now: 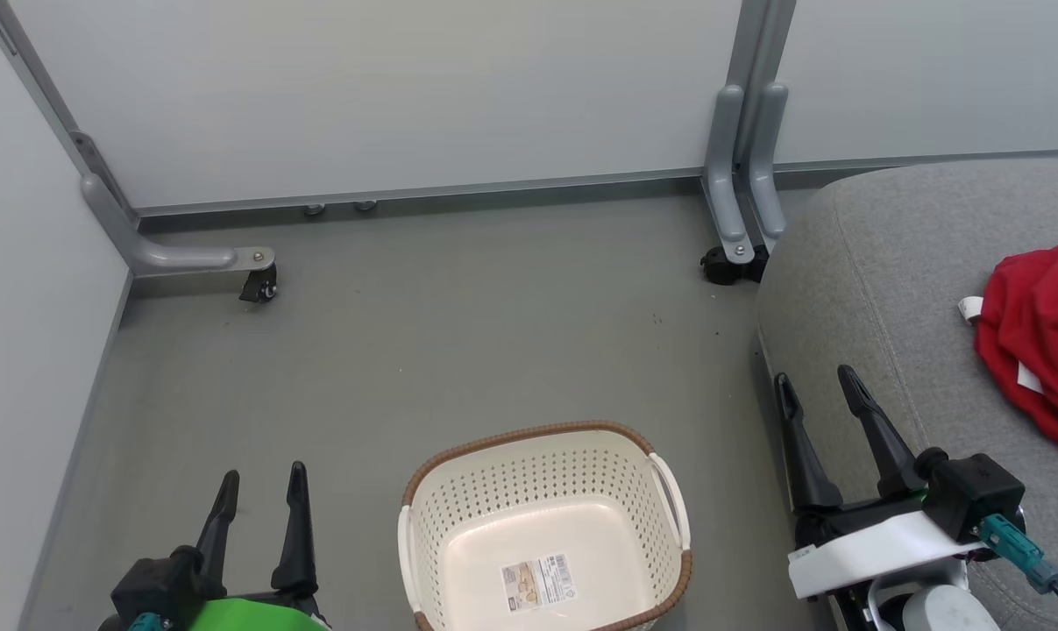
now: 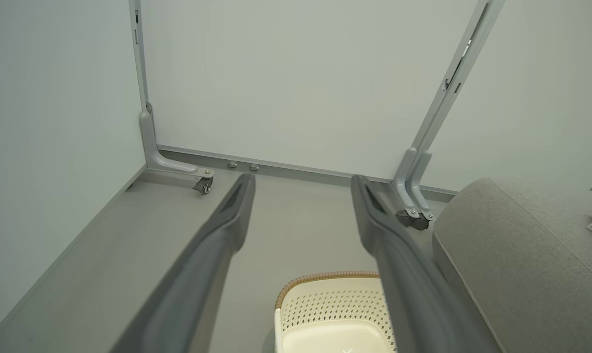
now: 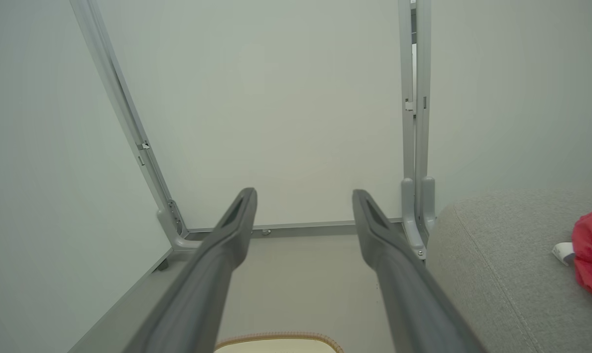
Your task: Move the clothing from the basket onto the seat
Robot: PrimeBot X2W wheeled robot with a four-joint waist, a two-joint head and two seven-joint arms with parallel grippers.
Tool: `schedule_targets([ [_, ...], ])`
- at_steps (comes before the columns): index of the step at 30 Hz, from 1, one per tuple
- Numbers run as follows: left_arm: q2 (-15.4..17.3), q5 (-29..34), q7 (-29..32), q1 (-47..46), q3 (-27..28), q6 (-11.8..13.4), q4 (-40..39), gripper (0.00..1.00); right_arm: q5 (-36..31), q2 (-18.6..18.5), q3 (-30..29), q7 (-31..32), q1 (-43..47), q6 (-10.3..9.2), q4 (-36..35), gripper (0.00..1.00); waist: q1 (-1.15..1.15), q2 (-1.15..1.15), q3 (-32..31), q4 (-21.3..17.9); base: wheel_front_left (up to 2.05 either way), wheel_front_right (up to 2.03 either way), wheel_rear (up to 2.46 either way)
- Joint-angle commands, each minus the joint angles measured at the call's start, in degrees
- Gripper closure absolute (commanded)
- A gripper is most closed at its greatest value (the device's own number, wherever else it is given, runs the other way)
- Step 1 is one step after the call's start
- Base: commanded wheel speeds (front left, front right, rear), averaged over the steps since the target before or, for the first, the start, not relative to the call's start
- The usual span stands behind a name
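Left claw, right claw: am holding both wide, gripping nothing, flanking cream perforated plastic basket, since only paper label is lying inside. Red fabric clothing is resting on large grey upholstered couch; job is looking finished.

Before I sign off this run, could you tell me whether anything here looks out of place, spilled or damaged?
Nothing stands out. The basket stands upright on the floor, empty but for its paper label. The clothing lies crumpled on the seat, a white tag poking out. The left gripper and right gripper are open, holding nothing.
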Motion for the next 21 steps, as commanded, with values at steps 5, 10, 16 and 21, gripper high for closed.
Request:
schedule_targets([
  [5,0.1,-1.4,0.0,0.6,0.4,0.0,0.2,0.0,0.2,-0.4,0.1,-0.2,-0.6,-0.06,-0.2,0.0,0.0,0.0,0.1,-0.1,0.0,0.0,0.0],
  [10,0.1,-2.0,0.0,0.5,0.4,-0.1,0.5,0.0,0.2,-0.4,-0.2,-0.2,-0.6,-0.06,-0.3,0.0,0.0,0.0,0.1,-0.2,0.0,0.0,0.0],
  [16,-0.1,-2.2,0.1,0.1,-0.1,0.0,2.1,1.0,0.4,0.2,0.0,0.1,0.8,0.01,1.6,1.0,0.0,0.0,0.1,-0.2,0.0,0.0,0.0],
  [21,0.0,-7.5,1.4,-0.5,0.3,0.0,1.9,1.0,6.2,0.1,-0.6,1.3,0.4,0.01,2.0,1.0,0.0,0.0,0.2,-0.4,0.0,0.0,0.0],
])
